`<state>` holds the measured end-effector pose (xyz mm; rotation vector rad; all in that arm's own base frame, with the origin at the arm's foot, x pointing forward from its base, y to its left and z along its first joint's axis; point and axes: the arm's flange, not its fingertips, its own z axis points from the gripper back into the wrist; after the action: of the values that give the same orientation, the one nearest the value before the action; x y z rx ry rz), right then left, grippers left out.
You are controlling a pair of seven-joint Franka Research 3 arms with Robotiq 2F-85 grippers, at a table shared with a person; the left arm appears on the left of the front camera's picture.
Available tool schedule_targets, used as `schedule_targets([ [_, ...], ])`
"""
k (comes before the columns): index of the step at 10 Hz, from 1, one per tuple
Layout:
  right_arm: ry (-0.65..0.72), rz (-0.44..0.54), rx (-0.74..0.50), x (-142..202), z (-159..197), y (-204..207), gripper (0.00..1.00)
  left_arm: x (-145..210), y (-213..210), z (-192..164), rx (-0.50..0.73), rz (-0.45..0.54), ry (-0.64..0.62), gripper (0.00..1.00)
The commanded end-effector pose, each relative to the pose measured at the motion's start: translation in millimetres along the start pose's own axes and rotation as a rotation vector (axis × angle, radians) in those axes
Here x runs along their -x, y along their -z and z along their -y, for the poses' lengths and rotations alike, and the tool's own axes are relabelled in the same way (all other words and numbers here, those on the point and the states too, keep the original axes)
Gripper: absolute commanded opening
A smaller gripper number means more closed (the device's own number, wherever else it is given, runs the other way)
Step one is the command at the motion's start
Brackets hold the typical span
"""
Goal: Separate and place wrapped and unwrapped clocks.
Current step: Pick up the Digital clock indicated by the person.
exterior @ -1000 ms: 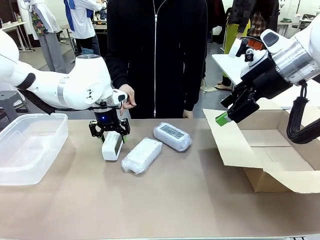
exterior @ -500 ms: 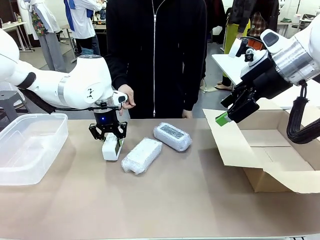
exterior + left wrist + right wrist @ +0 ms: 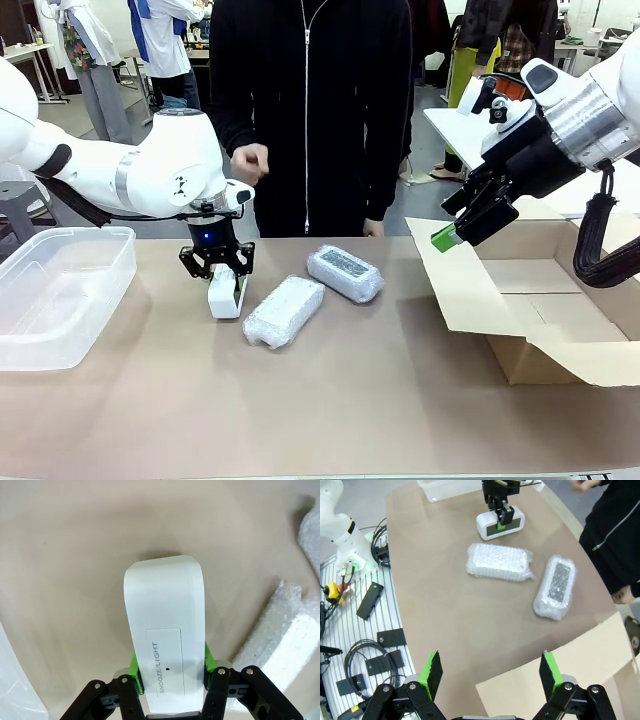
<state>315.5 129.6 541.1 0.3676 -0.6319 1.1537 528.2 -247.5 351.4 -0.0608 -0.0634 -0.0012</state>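
The left gripper (image 3: 224,278) points straight down, its green pads pinching a bare white rounded-rectangular plastic clock (image 3: 227,297) across its narrow sides, close over the brown table (image 3: 350,400). At the clock's 4 o'clock, just beside it, lies a white bubble-wrapped oblong bundle (image 3: 285,311). A second such bundle (image 3: 345,273) lies at that one's 2 o'clock. The right gripper (image 3: 490,675) hangs with its fingers spread wide and empty, over the flap of an open cardboard box (image 3: 540,300) at the table's 3 o'clock. A clear plastic bin (image 3: 60,290) sits at 9 o'clock.
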Motion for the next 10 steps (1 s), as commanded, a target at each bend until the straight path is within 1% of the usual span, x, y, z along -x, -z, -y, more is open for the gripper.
schedule_targets([
  [1, -0.012, 0.019, -0.028, 0, 1, 1, 1.00, 12, -38, -1, 0.025, 0.118, -0.046, 0.00],
  [3, -0.012, 0.019, -0.028, 0, 1, 1, 1.00, 39, -108, -8, 0.038, 0.142, -0.048, 0.00],
  [4, -0.012, 0.019, -0.028, 0, 1, 1, 1.00, 57, -140, -10, -0.046, 0.150, -0.024, 0.00],
  [5, -0.012, 0.019, -0.028, 0, 1, 1, 1.00, 72, -165, -9, -0.078, 0.139, 0.020, 0.00],
  [6, -0.012, 0.019, -0.028, 0, 1, 1, 1.00, 85, -186, -8, -0.073, 0.118, 0.054, 0.00],
  [7, -0.012, 0.019, -0.028, 0, 1, 1, 1.00, 99, -197, -6, -0.088, 0.091, 0.080, 0.00],
  [8, -0.012, 0.019, -0.028, 0, 1, 1, 1.00, 110, -205, -3, -0.073, 0.064, 0.109, 0.00],
  [9, -0.012, 0.019, -0.028, 0, 1, 1, 1.00, 114, -204, -2, -0.054, 0.063, 0.088, 0.00],
  [10, -0.012, 0.019, -0.028, 0, 1, 1, 1.00, 108, -189, -1, -0.026, -0.024, 0.074, 0.00],
])
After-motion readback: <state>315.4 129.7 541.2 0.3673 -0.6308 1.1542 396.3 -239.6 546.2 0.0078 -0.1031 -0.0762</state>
